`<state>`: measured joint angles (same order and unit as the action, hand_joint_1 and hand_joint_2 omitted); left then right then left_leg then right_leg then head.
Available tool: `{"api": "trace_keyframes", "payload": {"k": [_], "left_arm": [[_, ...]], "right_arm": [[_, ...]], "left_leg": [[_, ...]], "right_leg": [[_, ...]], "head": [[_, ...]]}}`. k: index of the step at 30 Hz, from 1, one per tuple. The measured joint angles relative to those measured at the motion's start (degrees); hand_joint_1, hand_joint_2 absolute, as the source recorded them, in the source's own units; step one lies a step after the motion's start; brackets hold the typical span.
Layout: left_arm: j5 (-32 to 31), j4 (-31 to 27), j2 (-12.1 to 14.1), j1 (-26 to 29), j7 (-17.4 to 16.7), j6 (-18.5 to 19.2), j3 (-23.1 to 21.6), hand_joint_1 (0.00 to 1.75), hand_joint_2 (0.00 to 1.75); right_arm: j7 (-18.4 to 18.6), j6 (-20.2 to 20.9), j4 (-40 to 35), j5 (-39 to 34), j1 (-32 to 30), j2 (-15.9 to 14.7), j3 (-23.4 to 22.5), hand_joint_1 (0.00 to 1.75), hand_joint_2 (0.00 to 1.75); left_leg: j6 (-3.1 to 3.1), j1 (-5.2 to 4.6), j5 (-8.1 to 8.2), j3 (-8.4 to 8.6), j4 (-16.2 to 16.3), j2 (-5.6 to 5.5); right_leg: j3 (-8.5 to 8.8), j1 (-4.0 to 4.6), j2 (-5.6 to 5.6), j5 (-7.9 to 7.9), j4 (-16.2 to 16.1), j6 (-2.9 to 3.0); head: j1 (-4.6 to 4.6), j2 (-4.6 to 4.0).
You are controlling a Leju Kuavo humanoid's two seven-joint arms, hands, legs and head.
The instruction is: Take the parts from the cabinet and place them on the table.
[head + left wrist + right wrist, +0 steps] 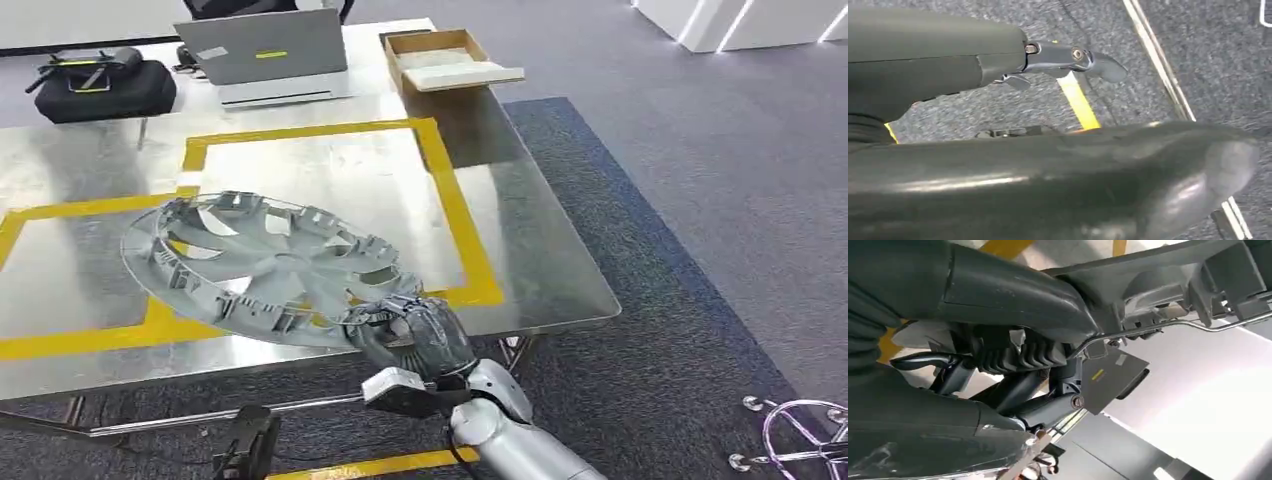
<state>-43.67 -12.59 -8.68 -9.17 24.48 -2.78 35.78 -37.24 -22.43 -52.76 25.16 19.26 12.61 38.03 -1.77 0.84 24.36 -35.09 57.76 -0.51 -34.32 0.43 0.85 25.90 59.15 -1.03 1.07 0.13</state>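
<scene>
Fingers (400,318) of the right hand (415,335) grip the near rim of the grey wheel cover (265,265), holding it tilted above the shiny counter (540,270) and its yellow tape. A laptop (265,50), a black bag (105,85) and a cardboard box (445,60) sit at the far end. From the left wrist, the left hand (1048,165) hangs over grey carpet (1208,55), fingers (1068,57) apart and holding nothing. From the right wrist, dark fingers (1013,357) clamp the cover's ribbed edge.

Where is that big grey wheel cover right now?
In the head view the wheel cover sits tilted over the near edge of the metal table, above the yellow tape, with the robot's right hand gripping its near rim.
</scene>
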Motion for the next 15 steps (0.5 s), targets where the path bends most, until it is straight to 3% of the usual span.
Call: {"api": "trace_keyframes", "payload": {"k": [2, 4, 6, 8, 9, 10, 11, 13, 14, 15], "left_arm": [[-0.3, 0.0, 0.0, 0.2, -0.1, -0.4, 0.0, 0.0, 0.0], [-0.7, 0.0, -0.1, 0.2, -0.3, -0.9, -0.2, 0.0, 0.0], [-0.8, 0.0, -0.3, -0.1, -0.3, -1.0, -0.3, 0.0, 0.0], [-0.8, 0.0, -0.6, -0.1, -0.3, -1.3, -0.4, 0.0, 0.0], [-0.8, 0.0, -0.7, -0.1, -0.2, -1.5, -0.5, 0.0, 0.0], [-0.8, 0.0, -0.7, -0.1, -0.2, -1.6, -0.5, 0.0, 0.0], [-0.7, 0.0, -0.8, -0.1, -0.2, -1.6, -0.6, 0.0, 0.0], [-0.6, 0.0, -1.0, -0.1, 0.0, -1.6, -0.7, 0.0, 0.0], [-0.5, 0.0, -1.1, -0.1, 0.0, -1.6, -0.7, 0.0, 0.0], [-0.4, 0.0, -1.2, -0.1, 0.1, -1.6, -0.7, 0.0, 0.0]], "right_arm": [[-0.3, -0.3, 0.3, -0.2, 0.1, 0.0, 0.0, 1.75, 1.75], [-0.7, -0.5, 0.3, -0.5, 0.0, -0.1, 0.0, 1.75, 1.75], [-0.9, -0.5, 0.2, -0.6, -0.2, -0.4, 0.0, 1.75, 1.75], [-1.1, -0.5, -0.1, -0.8, -1.1, -0.9, 0.0, 1.75, 1.75], [-1.3, -0.4, -0.1, -0.8, -1.4, -1.1, 0.0, 1.75, 1.75], [-1.4, -0.4, -0.2, -0.8, -1.6, -1.3, 0.0, 1.75, 1.75], [-1.5, -0.6, -0.3, -0.6, -1.6, -1.4, 0.0, 1.75, 1.75], [-1.8, -2.5, -0.4, 0.7, -1.6, -1.5, 0.0, 1.75, 1.75], [-1.8, -5.6, -0.4, 3.0, -1.7, -1.5, 0.0, 1.75, 1.75], [-1.8, -9.6, -0.4, 6.2, -1.8, -1.5, 0.1, 1.75, 1.75]], "left_leg": [[0.48, -0.17, 0.14, -0.34, 0.3, -0.09], [1.27, 0.23, 0.08, 0.07, -0.1, -0.06], [1.91, 0.23, 0.37, 0.3, -0.1, -0.05], [2.22, 0.16, 0.61, 0.44, -0.1, -0.04], [2.29, 0.13, 0.77, 0.61, -0.1, -0.04], [2.28, 0.12, 0.94, 0.89, -0.1, -0.07], [2.23, 0.11, 1.18, 1.3, -0.1, -0.13], [1.97, 0.1, 1.74, 2.18, -0.1, -0.24], [1.71, -0.04, 1.94, 2.34, -0.1, -0.31], [1.31, -0.28, 2.11, 2.08, 0.2, -0.44]], "right_leg": [[0.06, -0.07, -0.06, -0.12, -0.5, -0.47], [-0.26, -0.12, -0.13, 0.52, -0.1, -1.3], [-3.32, -0.24, -0.36, 3.57, 6.3, -1.81], [-8.48, -0.29, -0.37, 6.94, 15.7, -2.07], [-10.09, -0.3, -0.38, 7.02, 17.9, -2.11], [-10.13, -0.3, -0.37, 5.59, 17.2, -2.03], [-8.74, -0.3, -0.37, 3.04, 13.8, -1.84], [-3.84, -0.3, -0.4, -2.24, 3.4, -1.42], [-2.29, -0.2, -0.39, -2.04, 0.5, -1.21], [-1.49, -0.16, -0.3, -1.78, -0.4, -0.97]], "head": [[0.0, 0.0], [0.05, 0.0], [-0.7, 0.02], [-0.7, 0.0], [-0.61, 0.0], [-0.66, 0.02], [-0.68, 0.0], [-0.68, 0.0], [-0.66, 0.0], [-0.66, 0.0]]}}
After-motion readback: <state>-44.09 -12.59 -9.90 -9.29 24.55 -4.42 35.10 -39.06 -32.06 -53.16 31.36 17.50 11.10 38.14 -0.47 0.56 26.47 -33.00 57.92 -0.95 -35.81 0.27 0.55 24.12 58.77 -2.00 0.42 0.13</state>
